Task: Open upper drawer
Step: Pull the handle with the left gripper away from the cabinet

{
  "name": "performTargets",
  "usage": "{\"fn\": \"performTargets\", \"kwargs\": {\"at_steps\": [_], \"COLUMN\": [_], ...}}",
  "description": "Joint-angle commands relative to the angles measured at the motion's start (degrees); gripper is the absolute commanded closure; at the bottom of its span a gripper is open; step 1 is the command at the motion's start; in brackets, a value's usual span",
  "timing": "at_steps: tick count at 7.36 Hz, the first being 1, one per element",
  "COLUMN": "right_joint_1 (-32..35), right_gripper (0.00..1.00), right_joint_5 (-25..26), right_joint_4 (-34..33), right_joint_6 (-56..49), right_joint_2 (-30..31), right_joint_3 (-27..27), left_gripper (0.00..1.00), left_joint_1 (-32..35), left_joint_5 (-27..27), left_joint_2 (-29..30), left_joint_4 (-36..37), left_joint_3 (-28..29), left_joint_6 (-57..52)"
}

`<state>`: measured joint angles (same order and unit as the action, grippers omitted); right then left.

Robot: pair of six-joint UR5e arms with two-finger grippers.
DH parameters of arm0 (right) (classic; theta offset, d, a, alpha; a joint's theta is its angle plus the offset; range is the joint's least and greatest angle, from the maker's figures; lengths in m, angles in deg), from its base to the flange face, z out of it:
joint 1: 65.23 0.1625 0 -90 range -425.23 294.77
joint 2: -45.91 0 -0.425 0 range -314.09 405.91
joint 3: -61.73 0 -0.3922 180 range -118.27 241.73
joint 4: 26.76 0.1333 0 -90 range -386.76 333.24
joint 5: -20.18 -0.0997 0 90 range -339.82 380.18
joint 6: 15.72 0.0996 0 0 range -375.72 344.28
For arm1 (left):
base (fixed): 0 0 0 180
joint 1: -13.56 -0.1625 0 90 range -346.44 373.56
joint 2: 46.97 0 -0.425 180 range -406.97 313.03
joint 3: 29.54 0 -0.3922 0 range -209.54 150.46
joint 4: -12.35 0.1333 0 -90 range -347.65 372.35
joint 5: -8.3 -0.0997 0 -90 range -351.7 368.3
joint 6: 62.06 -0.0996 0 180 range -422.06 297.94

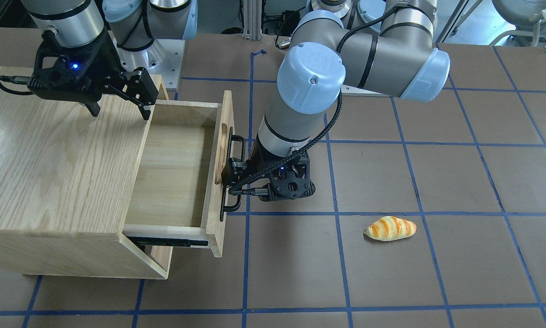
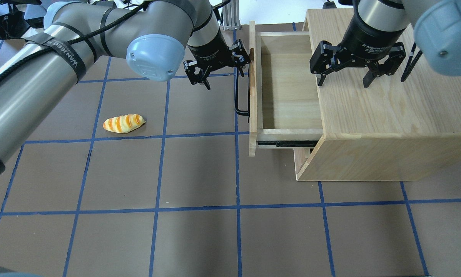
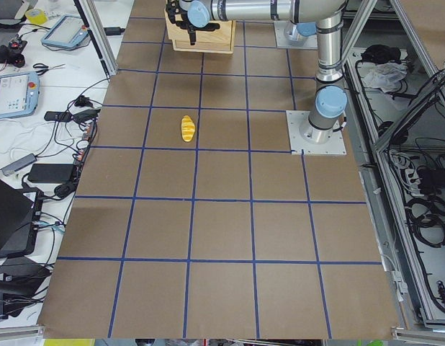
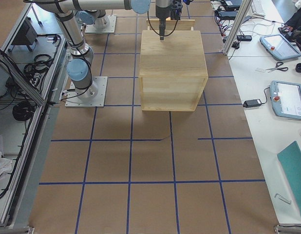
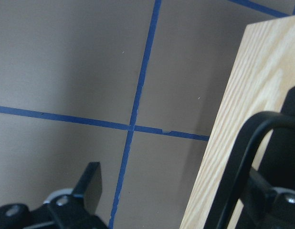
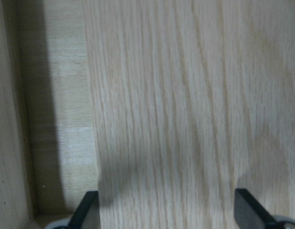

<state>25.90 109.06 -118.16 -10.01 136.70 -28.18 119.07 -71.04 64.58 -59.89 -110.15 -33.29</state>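
The upper drawer (image 2: 288, 77) stands well out of the cabinet (image 2: 388, 111), so opening is judged nearly complete. The left gripper (image 2: 226, 73), spread wide, straddles the drawer's handle (image 2: 236, 96). The right gripper (image 2: 344, 81) hangs wide open above the cabinet top.

We count two arms, left arm (image 2: 42, 50) and right arm (image 2: 373, 23); two grippers, left gripper (image 2: 224, 73) and right gripper (image 2: 344, 82); one cabinet (image 2: 388, 115); one drawer (image 2: 284, 84); one handle (image 2: 237, 92); one bread roll (image 2: 123, 123); one table (image 2: 196, 173).

- Bright, even overhead light; soft shadows, no glare.
- Right wrist view: dim, shadow pooled on cabinet top (image 6: 185, 119), near edge.
- Left wrist view: handle (image 5: 240, 157) soft-focus.
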Motion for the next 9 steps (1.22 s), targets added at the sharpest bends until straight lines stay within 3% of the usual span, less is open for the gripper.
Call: {"fn": "performTargets", "kwargs": {"at_steps": [1,9], "right_joint_1": [0.0,0.0], "right_gripper": [0.0,0.0], "right_joint_5": [0.1,0.0], "right_joint_4": [0.0,0.0], "right_joint_6": [0.0,0.0], "right_joint_2": [0.0,0.0], "right_joint_3": [0.0,0.0], "left_gripper": [0.0,0.0], "left_joint_1": [-0.3,-2.4], "left_joint_5": [-0.2,-0.3], "left_joint_2": [-0.1,-0.5], "left_joint_4": [-0.2,-1.8], "left_joint_3": [-0.3,0.1], "left_joint_6": [-0.8,-3.0]}}
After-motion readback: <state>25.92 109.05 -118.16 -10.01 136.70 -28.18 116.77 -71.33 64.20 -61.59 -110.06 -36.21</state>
